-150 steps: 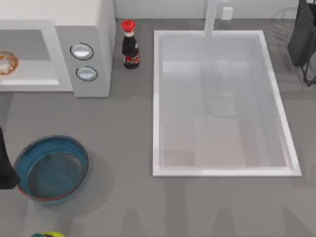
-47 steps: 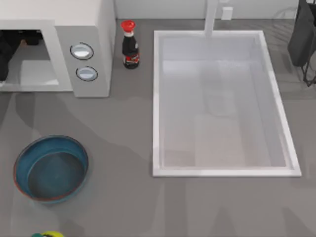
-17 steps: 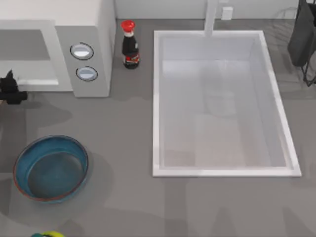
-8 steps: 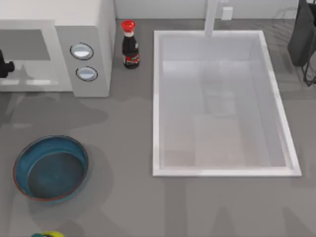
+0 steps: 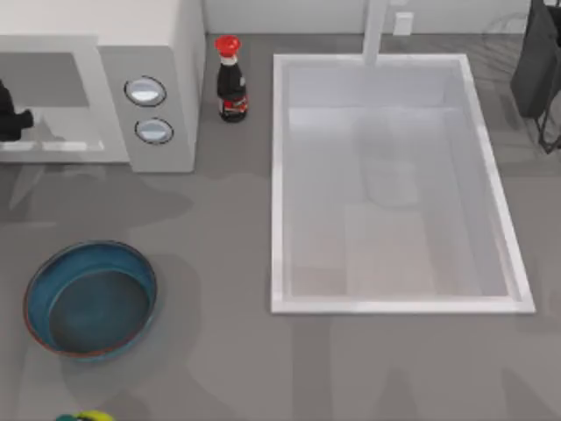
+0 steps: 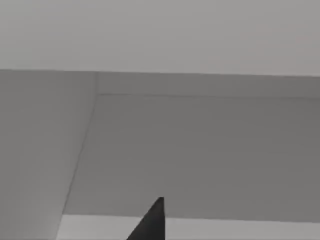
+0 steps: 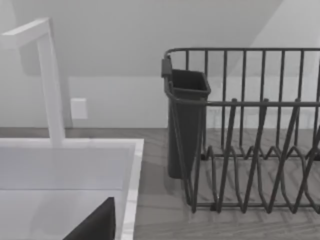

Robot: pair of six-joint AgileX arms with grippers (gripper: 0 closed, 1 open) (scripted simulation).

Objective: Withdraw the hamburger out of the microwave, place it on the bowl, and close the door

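Observation:
The microwave (image 5: pixel 158 53) stands at the table's back left with its cavity open toward the front. My left gripper (image 5: pixel 10 118) hangs at the cavity's mouth, at the far left edge of the top view. In the left wrist view a dark tip of this gripper (image 6: pixel 150 225) points at the bare grey inner walls of the microwave (image 6: pixel 200 150). The hamburger is hidden, and the door is out of view. The blue bowl (image 5: pixel 35 285) with its reddish rim sits in front of the microwave, and nothing shows inside it. A dark tip of my right gripper (image 7: pixel 97 225) shows beside the sink.
A soy sauce bottle (image 5: pixel 230 81) stands right of the microwave's knobs (image 5: pixel 145 90). A large white sink (image 5: pixel 280 175) with a faucet (image 7: pixel 50 85) fills the middle and right. A dark dish rack (image 7: pixel 250 135) is at the far right. A yellow-green object (image 5: pixel 83 417) lies at the front left edge.
The hamburger seen on the microwave floor 9 s ago is gone from there. My left gripper went into the cavity, came out in front, then rose back to the mouth.

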